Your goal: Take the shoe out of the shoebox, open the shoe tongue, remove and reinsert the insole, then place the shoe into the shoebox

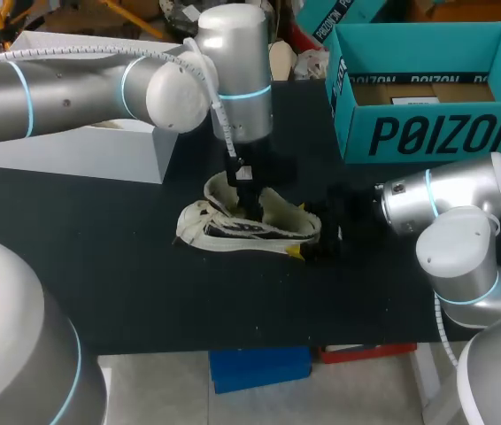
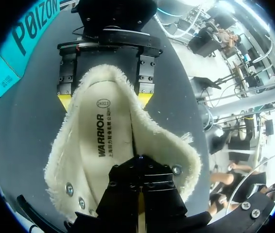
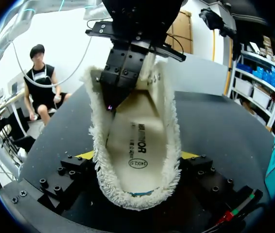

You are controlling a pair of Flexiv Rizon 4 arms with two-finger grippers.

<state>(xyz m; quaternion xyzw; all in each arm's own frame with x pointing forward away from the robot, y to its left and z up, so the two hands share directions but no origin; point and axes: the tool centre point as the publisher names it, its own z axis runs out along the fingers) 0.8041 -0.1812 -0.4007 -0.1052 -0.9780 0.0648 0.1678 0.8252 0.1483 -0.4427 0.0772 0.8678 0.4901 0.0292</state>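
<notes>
The left arm [image 1: 73, 88] reaches over the middle. The left gripper [image 2: 140, 165] points down into the shoe [image 1: 224, 230], its fingers pressed together at the insole [image 2: 103, 145]; whether they pinch it cannot be told. The right gripper [image 1: 311, 243] clamps the shoe's heel. There is one shoe, one insole and two boxes. The teal box [image 1: 436, 133] is well beyond the right jaws, and the white box [image 1: 82, 150] is beside the left arm. The table [image 1: 100, 266] is black.

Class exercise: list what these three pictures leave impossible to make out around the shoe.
1. The shoe's tongue: the left arm crosses it in the head view, and the left pincer blocks it in the wrist views.
2. Part of the shoebox floor: head view, hidden behind its near wall.
</notes>
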